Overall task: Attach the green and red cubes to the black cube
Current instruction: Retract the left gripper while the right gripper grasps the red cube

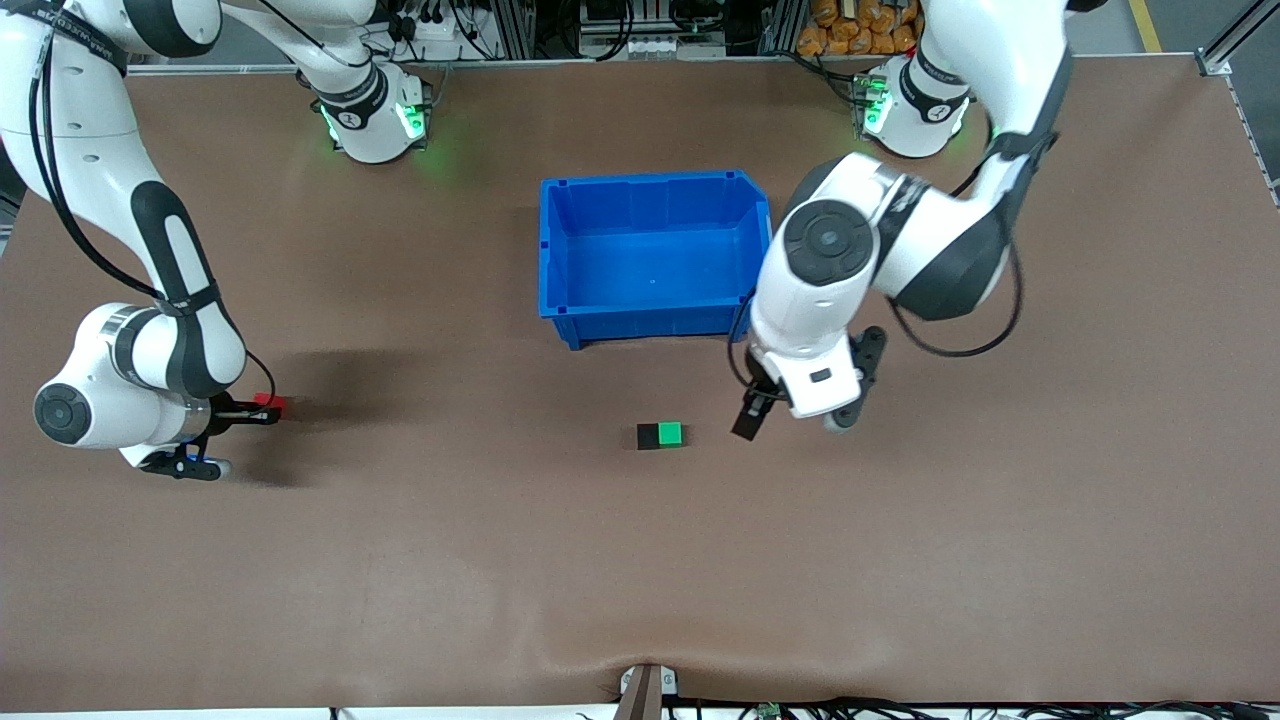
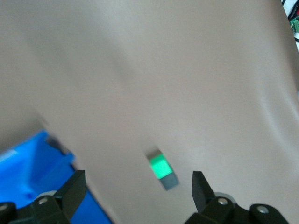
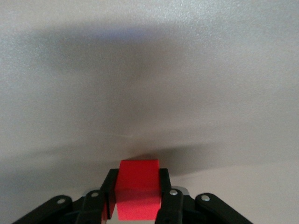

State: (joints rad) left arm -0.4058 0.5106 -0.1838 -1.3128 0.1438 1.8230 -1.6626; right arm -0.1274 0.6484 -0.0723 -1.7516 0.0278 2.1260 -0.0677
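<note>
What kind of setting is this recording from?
Probably a robotics lab: two arms bolted at a brown table, aluminium framing and cables along its edge, and only a blue bin and small cubes as props.

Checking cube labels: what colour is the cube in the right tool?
Red cube; clearest in the right wrist view.

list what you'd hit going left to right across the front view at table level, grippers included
right gripper shut on the red cube → black cube → green cube, touching the black one → left gripper, open, empty, beside the cube pair. The blue bin spans the pair's stretch, so it is left out.
</note>
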